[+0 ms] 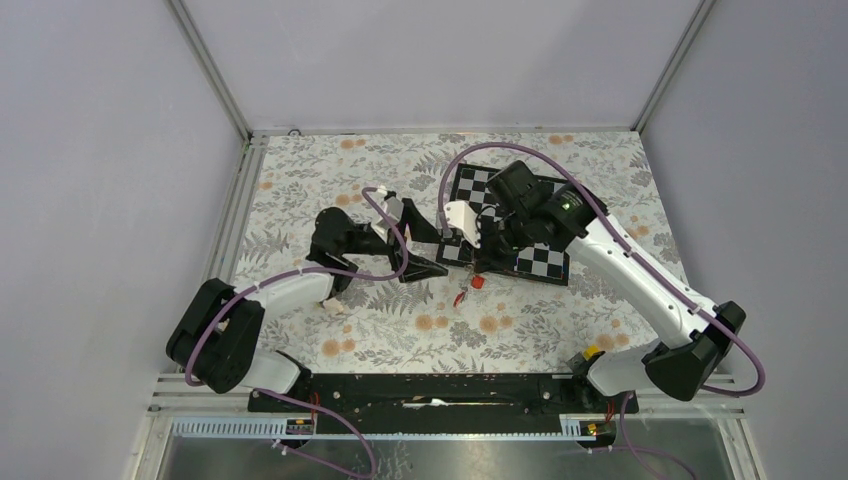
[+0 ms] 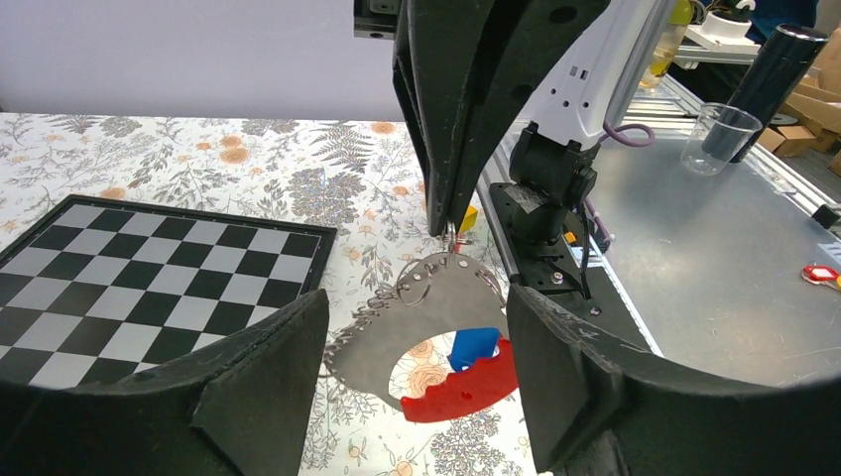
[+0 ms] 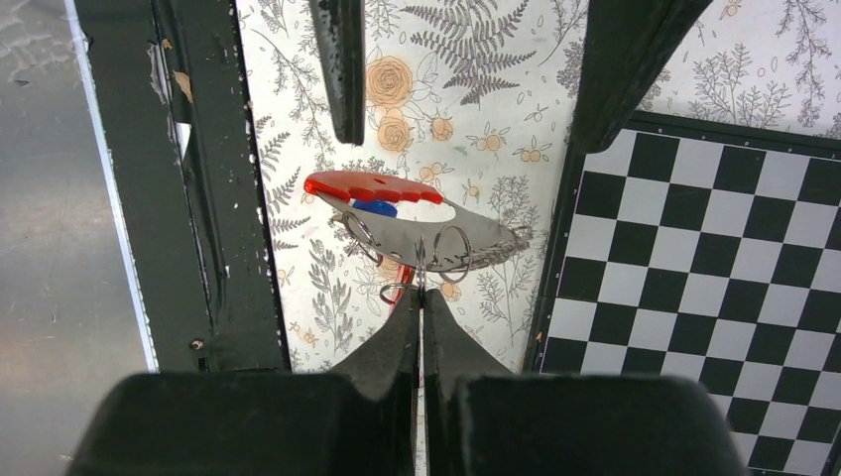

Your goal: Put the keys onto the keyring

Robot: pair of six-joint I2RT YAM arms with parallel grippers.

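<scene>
Fingertips of the right gripper point(image 3: 421, 309) are pressed tight together on a small wire ring point(image 3: 397, 293) fastened to the keyring point(image 3: 476, 236). The keyring hangs from them just beside the chessboard point(image 3: 714, 268), off its edge and over the floral cloth point(image 3: 476, 59).

The keyring is a flat grey loop, curved like a crescent, with a scalloped rim and a few small holes near the pinched end. The part farthest from the right gripper is a bright red section point(image 2: 466, 389) with a toothed inner edge. More thin wire rings sit along the grey part.

The blue-tagged key point(image 2: 474, 344) shows through the loop's opening, right against the red section. Whether it is threaded on cannot be told. A sliver of red shows behind the wire rings in the right wrist view, too hidden to name.

The left gripper point(image 2: 417, 312) is spread wide beside the same edge of the chessboard. Both fingertips stop short of the hanging keyring, and neither touches it.
</scene>
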